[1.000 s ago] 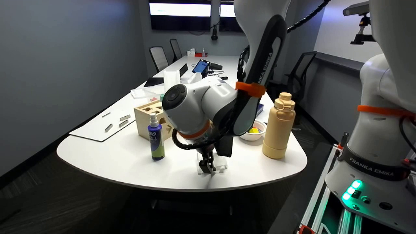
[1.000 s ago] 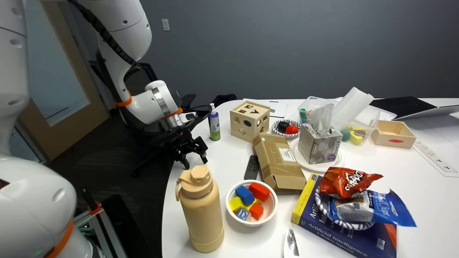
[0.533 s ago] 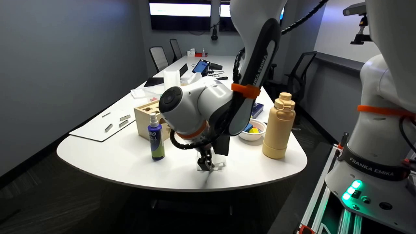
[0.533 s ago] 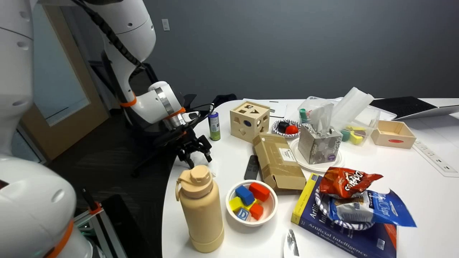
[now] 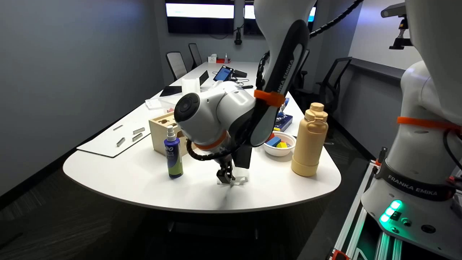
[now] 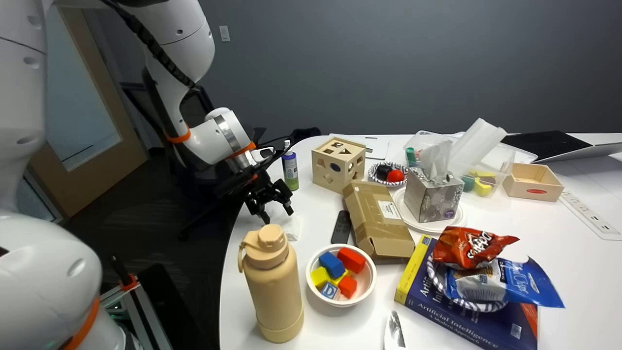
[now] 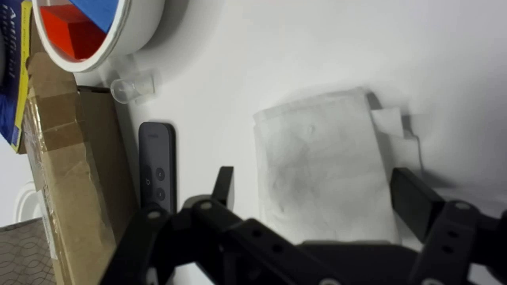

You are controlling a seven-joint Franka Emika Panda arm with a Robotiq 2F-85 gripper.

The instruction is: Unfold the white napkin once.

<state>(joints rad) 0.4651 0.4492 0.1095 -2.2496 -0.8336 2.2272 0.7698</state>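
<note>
Dark gray walls [image 5: 79, 94] rise beside and behind a long white table [image 5: 137, 184] with a round end. The white napkin [image 7: 324, 166] lies near that end, flat and seemingly folded, with a small flap [image 7: 388, 120] sticking out at one side. In the wrist view it shows between the two spread fingers [image 7: 414, 202] of the gripper [image 6: 278, 216], which pinch nothing. The one on the flap side is right by the napkin's edge; I can't tell if it touches.

Over the last second, the gripper has moved farther in from the round end, and the napkin seems to have slid along with it. In an exterior view, more of it now peeks out past the tan bottle [image 6: 274, 291]. That looks like a push on the whole napkin, so I think the fold is not undone yet. The job probably needs the gripper to catch only the top layer, and thin layers may stick together.

The arm [image 5: 234, 108] reaches across and bends down, low over the table. The gripper leans, with its tips pointing down at the napkin.
</note>
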